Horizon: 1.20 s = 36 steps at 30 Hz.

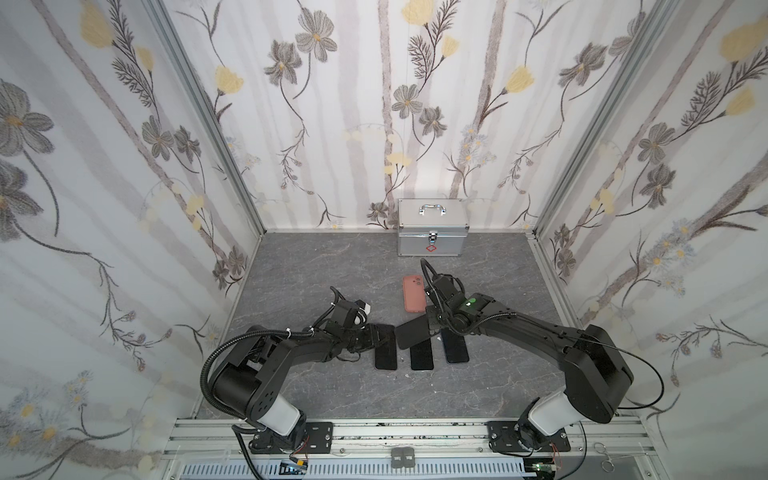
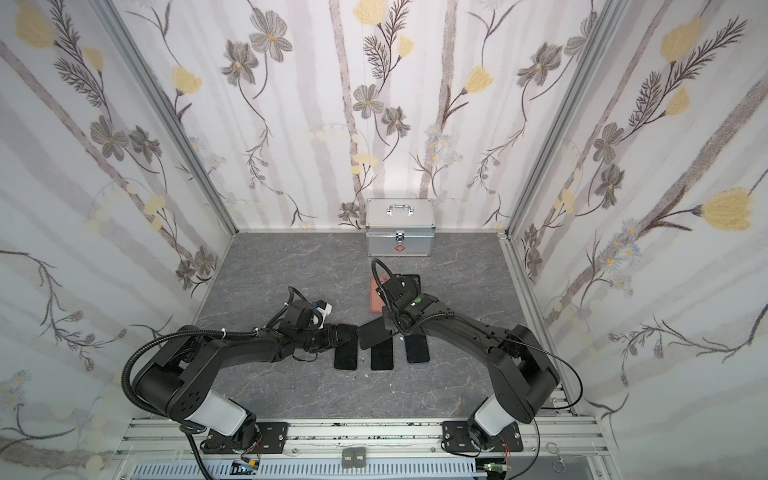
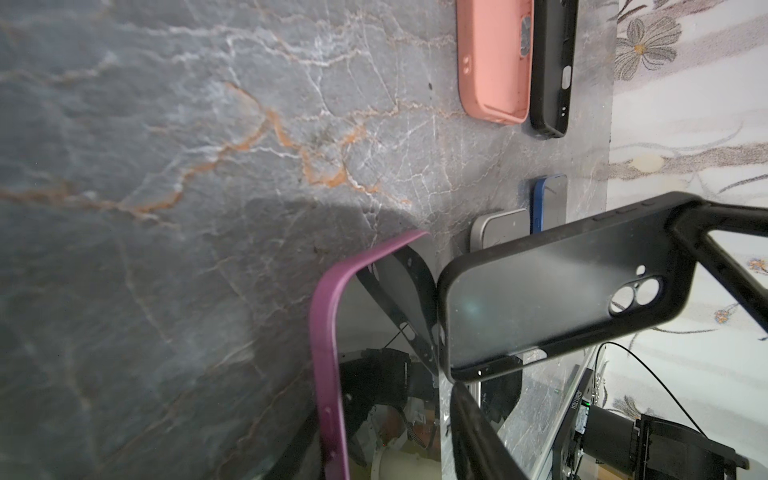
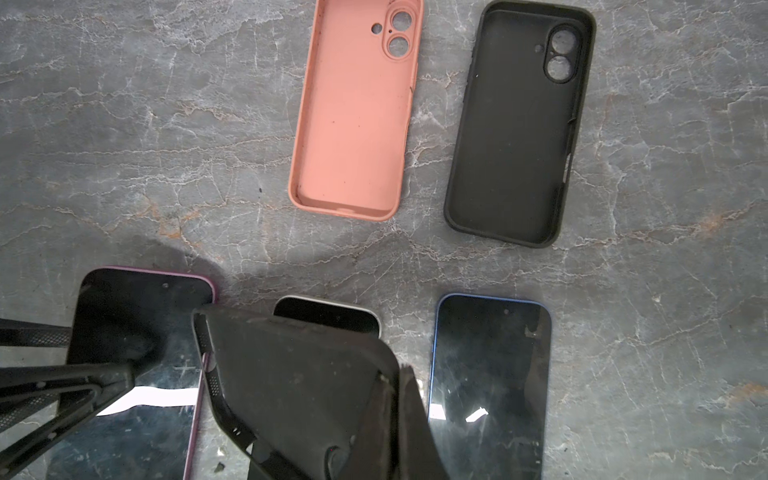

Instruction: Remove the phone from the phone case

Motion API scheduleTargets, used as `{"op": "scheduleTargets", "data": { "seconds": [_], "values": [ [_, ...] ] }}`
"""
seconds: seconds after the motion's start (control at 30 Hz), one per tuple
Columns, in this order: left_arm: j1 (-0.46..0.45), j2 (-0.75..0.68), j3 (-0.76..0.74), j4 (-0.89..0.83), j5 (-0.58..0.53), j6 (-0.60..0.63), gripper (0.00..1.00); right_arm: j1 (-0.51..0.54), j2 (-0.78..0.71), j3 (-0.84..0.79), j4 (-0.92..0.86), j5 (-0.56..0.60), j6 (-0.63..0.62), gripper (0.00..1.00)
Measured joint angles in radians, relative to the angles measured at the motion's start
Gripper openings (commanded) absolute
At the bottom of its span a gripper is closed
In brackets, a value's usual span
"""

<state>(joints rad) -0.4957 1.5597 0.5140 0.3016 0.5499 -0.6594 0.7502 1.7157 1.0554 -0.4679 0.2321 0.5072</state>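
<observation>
Flagging the slip risk first: our right gripper (image 1: 432, 326) has its jaws clenched on just one end of the frosted black case (image 3: 552, 299). The case sticks out in the air, tilted, right above the silver phone (image 4: 328, 316). If that pinch lets go, we judge it drops onto bare glass.

Second: our left gripper (image 1: 374, 336) sits low over the purple phone (image 1: 385, 355), at the end toward the back edge. Its jaws are parted, gripping nothing we can see. Pulling out at an angle could catch the rim and shove the phone into the silver one just beside it. Glass on this polished bench (image 1: 311, 270) should slide easily.

Third: the empties, pink case (image 4: 353, 124) and plain black case (image 4: 515, 137), lie side by side nearer the bench middle. The right arm hides part of them in both top views. Parking the held case there could knock them.

Task thing: the purple phone is bare, with no case on it. It lies flat, screen up, in the front half at about mid-width, at the left-edge end of a three-phone row; the blue phone (image 4: 490, 374) is at the right-edge end. The screen is dark and smudged, the purple rim is visible, and we can't tell of any damage. Extraction looks done; only the case needs setting down.
</observation>
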Motion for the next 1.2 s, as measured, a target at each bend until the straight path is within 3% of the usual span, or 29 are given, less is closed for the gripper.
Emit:
{"op": "scheduleTargets", "data": {
  "seconds": [0.5,0.7,1.0,1.2],
  "values": [
    [0.032,-0.050,-0.070,0.068,-0.043,-0.029,0.53,0.000,-0.055,0.011,-0.021,0.002,-0.004,0.00],
    [0.046,-0.148,-0.066,-0.036,-0.126,-0.008,0.52,-0.002,-0.137,0.010,-0.018,0.005,-0.057,0.00],
    [0.025,-0.492,0.045,-0.114,-0.211,0.227,0.53,-0.011,-0.296,-0.009,0.055,-0.068,-0.279,0.00],
    [-0.094,-0.547,0.157,-0.177,-0.267,0.453,0.55,-0.014,-0.303,0.021,0.061,-0.132,-0.362,0.00]
  ]
}}
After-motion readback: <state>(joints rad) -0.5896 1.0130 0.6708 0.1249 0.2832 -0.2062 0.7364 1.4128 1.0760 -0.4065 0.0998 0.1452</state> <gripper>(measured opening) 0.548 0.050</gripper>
